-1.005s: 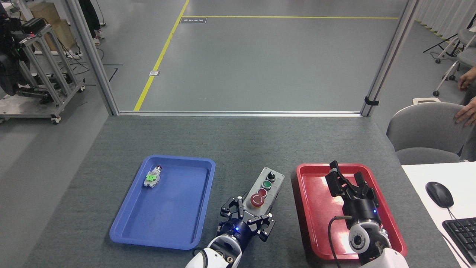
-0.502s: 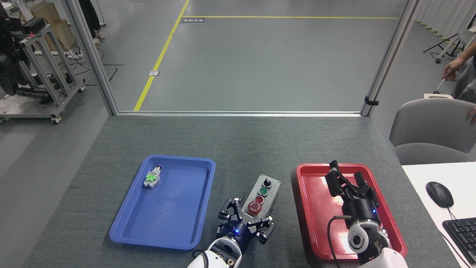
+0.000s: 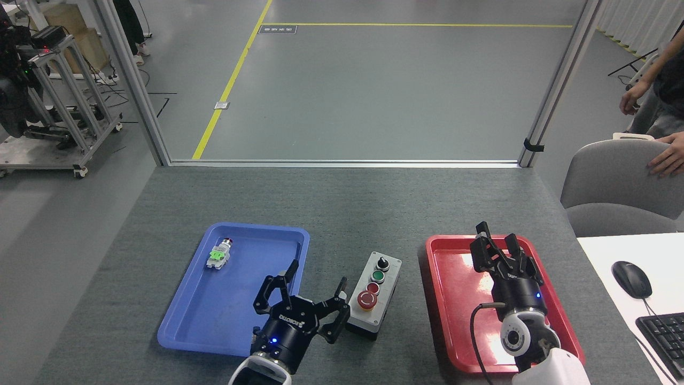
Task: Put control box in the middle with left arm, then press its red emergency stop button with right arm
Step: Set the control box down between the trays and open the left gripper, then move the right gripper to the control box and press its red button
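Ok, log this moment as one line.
control box: on felt, between trays | left pincer: open, beside box | right pincer: over red tray

You are looking through a single head view, mounted high and facing forward and down over the dark-grey tabletop [image 3: 342,203]. The near edge of the frame is cutting off both arms at the wrist, so the camera is sitting close above them. The blue tray [image 3: 176,331] is lying left of centre, the red tray [image 3: 438,299] right of centre. Beyond the table's far edge the view is taking in open floor with a yellow line [image 3: 230,85], framed by two aluminium posts [image 3: 133,85]. No second view is running, so no overlap is being recorded.
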Available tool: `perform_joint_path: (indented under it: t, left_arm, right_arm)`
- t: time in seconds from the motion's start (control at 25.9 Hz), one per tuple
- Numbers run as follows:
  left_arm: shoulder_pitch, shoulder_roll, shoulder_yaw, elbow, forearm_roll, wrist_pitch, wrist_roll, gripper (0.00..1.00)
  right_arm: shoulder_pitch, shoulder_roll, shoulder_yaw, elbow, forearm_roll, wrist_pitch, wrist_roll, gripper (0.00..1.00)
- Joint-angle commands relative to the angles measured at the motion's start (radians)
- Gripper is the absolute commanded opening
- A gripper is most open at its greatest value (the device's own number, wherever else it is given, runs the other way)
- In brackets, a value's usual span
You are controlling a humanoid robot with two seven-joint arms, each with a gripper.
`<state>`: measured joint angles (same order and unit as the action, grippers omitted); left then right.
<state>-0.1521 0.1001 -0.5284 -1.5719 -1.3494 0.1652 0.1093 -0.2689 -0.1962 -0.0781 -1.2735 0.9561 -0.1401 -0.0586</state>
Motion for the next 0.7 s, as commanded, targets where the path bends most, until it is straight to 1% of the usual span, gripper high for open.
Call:
perform_joint_path:
  t: [0.0,0.04,0.12,0.23,0.27,0.31,0.35,0.43,0.54,0.66]
  left_arm:
    - [0.003,0.021,0.094,-0.059,0.006,-0.003,0.0,0.99]
    - [0.0,0.021,0.122,-0.057,0.009,-0.006,0.0,0.99]
    - [-0.004,0.023,0.168,-0.05,0.024,-0.033,0.0,0.99]
    - [-0.004,0.017,0.251,-0.022,0.073,-0.084,0.0,0.99]
    - [-0.009,0.012,0.274,-0.007,0.092,-0.09,0.0,0.99]
    - [-0.02,0.012,0.284,0.007,0.111,-0.092,0.0,0.99]
    - [-0.032,0.013,0.289,0.016,0.13,-0.092,0.0,0.99]
    - [-0.041,0.018,0.289,0.036,0.15,-0.089,0.0,0.99]
    - [-0.044,0.021,0.289,0.058,0.151,-0.085,0.0,0.99]
    - [-0.046,0.024,0.291,0.069,0.15,-0.092,0.007,0.99]
  right_arm:
    - [-0.035,-0.017,0.032,0.003,0.059,-0.073,-0.01,0.0]
    - [-0.042,-0.023,0.052,0.005,0.119,-0.13,-0.01,0.0]
    - [-0.044,-0.019,0.089,0.006,0.271,-0.191,-0.01,0.0]
    - [-0.044,0.009,0.187,0.026,0.573,-0.188,-0.009,0.0]
    - [-0.044,0.024,0.235,0.057,0.658,-0.185,-0.01,0.0]
    - [-0.044,0.038,0.268,0.091,0.714,-0.18,-0.013,0.0]
    - [-0.042,0.054,0.287,0.117,0.73,-0.168,-0.013,0.0]
    - [-0.041,0.081,0.3,0.144,0.728,-0.125,-0.013,0.0]
    - [-0.041,0.103,0.305,0.174,0.724,-0.082,-0.015,0.0]
    - [-0.042,0.123,0.311,0.198,0.724,-0.079,-0.015,0.0]
